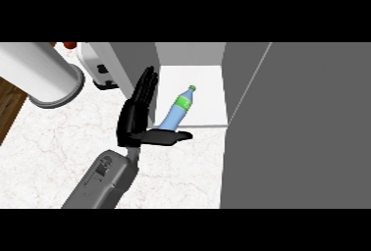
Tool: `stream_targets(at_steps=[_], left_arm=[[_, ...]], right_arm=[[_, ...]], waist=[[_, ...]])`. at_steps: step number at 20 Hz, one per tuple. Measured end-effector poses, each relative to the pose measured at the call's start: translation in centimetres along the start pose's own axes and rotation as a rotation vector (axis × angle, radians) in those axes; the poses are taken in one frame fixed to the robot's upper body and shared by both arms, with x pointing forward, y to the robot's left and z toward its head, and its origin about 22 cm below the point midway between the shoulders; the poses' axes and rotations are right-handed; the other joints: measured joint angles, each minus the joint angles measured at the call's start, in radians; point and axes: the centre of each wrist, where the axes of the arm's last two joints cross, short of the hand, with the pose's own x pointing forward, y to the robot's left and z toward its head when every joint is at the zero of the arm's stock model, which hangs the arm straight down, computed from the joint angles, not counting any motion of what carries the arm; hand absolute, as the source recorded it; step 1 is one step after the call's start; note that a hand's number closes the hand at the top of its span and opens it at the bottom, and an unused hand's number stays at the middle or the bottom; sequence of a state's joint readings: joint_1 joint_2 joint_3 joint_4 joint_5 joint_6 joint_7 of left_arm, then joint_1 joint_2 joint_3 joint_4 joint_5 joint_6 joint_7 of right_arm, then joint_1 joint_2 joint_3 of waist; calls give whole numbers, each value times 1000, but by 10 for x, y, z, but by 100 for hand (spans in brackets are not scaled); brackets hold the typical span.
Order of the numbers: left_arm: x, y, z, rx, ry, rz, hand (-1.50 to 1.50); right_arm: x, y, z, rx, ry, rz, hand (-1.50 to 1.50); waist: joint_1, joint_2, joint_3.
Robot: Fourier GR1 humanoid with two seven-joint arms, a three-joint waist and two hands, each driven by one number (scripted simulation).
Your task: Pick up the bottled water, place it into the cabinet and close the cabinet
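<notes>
The bottled water (179, 109) lies on its side inside the cabinet (196, 98); the left hand (138, 115), fingers straight and spread beside it, could shift it while withdrawing, blocking the door (297, 127).

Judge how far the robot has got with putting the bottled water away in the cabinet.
Done: the bottle lies on the cabinet's white shelf. In hand: the left hand is open beside it, fingers straight, thumb near the bottle's base. Left: the grey cabinet door at right is not yet closed.
</notes>
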State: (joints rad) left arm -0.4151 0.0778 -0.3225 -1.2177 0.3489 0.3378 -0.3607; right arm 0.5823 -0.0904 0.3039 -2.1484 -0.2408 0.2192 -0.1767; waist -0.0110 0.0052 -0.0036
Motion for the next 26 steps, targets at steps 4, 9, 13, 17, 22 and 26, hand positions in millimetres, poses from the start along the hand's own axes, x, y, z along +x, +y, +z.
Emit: stream_targets(at_steps=[4,9,13,17,22,26], left_arm=[[19,1,9,-10,-31,49,-150],[44,6,35,3,-70,97,-150],[65,1,63,-2,-91,129,-150],[77,0,83,-35,-88,165,-150],[95,0,114,-61,-97,193,-150],[105,14,135,-36,-108,201,-150]], right_arm=[[-2,1,1,-3,5,1,-150],[-3,7,3,1,10,-1,-150],[0,6,4,4,6,1,-150],[3,10,3,40,8,34,-150],[6,13,6,149,71,92,150],[11,19,8,258,115,132,150]], waist=[[7,-3,2],[12,-7,3],[13,-8,3],[12,-8,4],[16,-9,3],[19,-8,3]])
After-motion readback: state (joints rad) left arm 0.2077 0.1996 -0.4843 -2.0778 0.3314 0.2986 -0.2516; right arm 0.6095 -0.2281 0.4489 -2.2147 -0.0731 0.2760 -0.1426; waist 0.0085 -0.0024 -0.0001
